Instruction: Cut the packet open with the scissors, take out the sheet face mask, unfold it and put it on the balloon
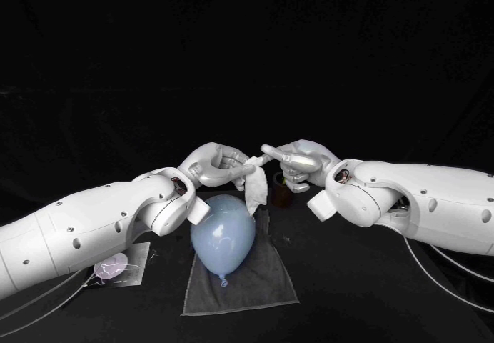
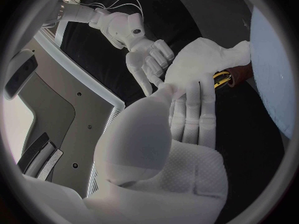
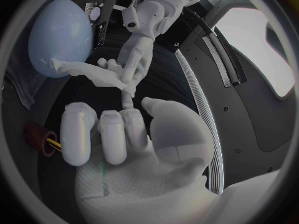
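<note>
This looks like a robot lab's test bench, not a lived-in room. A black table runs back into a black cloth backdrop that closes off everything behind it, like a set made for filming. Two white robot arms reach in over it, the left arm and the right arm. Each ends in a silver hand, the left hand and the right hand. Thin cables trail from the arms across the table, and a grey cloth lies spread flat at its middle
</note>
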`<state>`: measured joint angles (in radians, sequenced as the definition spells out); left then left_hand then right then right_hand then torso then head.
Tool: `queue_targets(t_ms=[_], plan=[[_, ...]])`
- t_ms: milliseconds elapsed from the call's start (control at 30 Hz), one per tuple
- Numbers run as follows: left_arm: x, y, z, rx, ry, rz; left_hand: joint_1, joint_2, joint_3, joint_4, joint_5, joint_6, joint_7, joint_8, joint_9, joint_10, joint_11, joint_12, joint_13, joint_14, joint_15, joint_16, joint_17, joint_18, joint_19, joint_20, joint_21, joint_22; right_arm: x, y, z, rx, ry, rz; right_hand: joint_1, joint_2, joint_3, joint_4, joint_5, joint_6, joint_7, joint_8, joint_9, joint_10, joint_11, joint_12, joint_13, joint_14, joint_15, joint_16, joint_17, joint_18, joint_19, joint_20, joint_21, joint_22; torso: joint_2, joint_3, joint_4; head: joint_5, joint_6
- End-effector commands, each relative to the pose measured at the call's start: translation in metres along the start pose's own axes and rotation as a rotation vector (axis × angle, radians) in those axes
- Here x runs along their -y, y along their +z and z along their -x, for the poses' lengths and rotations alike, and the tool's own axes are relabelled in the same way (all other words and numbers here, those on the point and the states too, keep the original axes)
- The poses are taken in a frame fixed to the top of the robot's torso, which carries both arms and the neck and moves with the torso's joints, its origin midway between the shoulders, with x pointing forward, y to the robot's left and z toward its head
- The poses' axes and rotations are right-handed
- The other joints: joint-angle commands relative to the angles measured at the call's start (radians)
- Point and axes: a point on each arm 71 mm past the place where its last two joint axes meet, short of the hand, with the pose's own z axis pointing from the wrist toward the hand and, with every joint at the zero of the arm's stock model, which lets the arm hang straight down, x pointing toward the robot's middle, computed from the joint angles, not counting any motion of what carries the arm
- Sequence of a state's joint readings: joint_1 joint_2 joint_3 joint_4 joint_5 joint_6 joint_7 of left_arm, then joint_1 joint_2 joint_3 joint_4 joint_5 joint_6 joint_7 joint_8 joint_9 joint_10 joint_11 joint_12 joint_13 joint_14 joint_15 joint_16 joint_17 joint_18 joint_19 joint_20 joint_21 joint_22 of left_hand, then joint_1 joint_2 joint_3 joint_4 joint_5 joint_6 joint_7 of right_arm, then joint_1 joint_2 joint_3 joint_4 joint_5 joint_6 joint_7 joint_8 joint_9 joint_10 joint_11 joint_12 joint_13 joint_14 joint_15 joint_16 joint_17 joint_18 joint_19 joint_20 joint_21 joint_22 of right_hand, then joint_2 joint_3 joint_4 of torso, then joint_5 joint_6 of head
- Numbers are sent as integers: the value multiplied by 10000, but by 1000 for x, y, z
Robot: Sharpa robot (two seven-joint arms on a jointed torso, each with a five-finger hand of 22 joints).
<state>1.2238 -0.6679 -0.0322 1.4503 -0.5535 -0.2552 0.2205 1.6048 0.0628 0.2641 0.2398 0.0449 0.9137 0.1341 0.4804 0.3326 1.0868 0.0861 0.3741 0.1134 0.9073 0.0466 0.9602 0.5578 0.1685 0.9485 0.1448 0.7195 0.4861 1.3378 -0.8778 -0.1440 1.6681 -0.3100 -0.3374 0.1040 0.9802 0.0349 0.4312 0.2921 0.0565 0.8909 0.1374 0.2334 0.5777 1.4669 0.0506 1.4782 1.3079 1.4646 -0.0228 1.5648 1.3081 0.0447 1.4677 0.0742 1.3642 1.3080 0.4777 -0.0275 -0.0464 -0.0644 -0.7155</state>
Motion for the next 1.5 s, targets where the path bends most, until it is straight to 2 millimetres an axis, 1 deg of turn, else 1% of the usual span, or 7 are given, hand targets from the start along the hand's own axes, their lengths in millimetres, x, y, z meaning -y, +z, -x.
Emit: queue_targets(t_ms=[33,300,367,500,733,900,1500], plan=[[2,0,-1,-242,-275,-147,-232,-71,728,416,34,-30,61,20,380,28,58,-73,40,-79,-18,88,38,120,-85,-10,41,5,-2,-2,0,-327,473,370,-327,156,-374,11,9,67,-23,-86,-45,531,32,-17,2156,1062,54,60,2627,76,216,83,-65,1025,-2,4,-1,-4,3],[1,-1,-1,-313,-313,-122,-591,-187,1224,376,31,-57,73,39,504,27,71,-99,112,-104,-6,123,84,124,-89,8,33,1,3,-4,5,-216,576,342,-345,325,-531,-33,98,83,-21,-153,-76,516,32,-36,2144,1062,54,60,2627,78,213,82,-79,1022,6,-1,0,-36,25],[1,-1,-1,-326,-319,-121,-591,-187,1224,376,31,-57,73,39,504,27,71,-99,112,-104,-6,123,84,124,-89,8,33,1,5,-4,5,-226,596,334,-44,384,-535,-162,330,97,-15,-214,-101,511,41,-36,2141,1062,59,60,2627,80,212,83,-88,1022,7,2,5,-34,22],[1,-1,-1,-358,-331,-116,-737,-254,1410,340,33,-60,68,55,562,33,68,-100,148,-108,-6,138,103,127,-84,13,27,-5,7,-4,4,-270,633,404,936,231,-332,-942,-12,104,31,-355,-166,494,70,-42,2131,1062,82,60,2627,82,207,104,-112,1020,7,6,9,-37,23],[1,-1,-2,-385,-343,-110,-825,-286,1531,313,33,-54,66,71,603,43,66,-97,173,-109,-7,147,114,129,-80,14,24,-7,6,-3,2,-375,551,604,2482,-470,193,-2561,-70,-68,155,-670,-338,422,157,-110,2088,1062,150,60,2627,101,166,166,-204,977,4,-6,2,-45,34],[1,-1,-2,-400,-348,-98,-825,-286,1531,313,33,-54,66,71,603,43,66,-97,173,-109,-7,147,114,129,-80,14,24,-7,5,-3,0,-430,451,739,3029,-630,714,-3349,-46,95,224,-775,-454,403,220,-102,2082,1062,213,60,2627,107,150,221,-233,972,1,-6,8,-52,50],[1,-2,-1,-398,-347,-72,-973,-377,1745,227,33,-41,56,105,684,65,55,-88,221,-106,-15,160,131,131,-68,11,23,-10,3,-1,0,-199,351,943,3016,-580,964,-3560,-56,245,237,-823,-527,418,237,-67,2091,1062,235,60,2627,96,167,246,-185,1016,3,-5,9,-31,50]])
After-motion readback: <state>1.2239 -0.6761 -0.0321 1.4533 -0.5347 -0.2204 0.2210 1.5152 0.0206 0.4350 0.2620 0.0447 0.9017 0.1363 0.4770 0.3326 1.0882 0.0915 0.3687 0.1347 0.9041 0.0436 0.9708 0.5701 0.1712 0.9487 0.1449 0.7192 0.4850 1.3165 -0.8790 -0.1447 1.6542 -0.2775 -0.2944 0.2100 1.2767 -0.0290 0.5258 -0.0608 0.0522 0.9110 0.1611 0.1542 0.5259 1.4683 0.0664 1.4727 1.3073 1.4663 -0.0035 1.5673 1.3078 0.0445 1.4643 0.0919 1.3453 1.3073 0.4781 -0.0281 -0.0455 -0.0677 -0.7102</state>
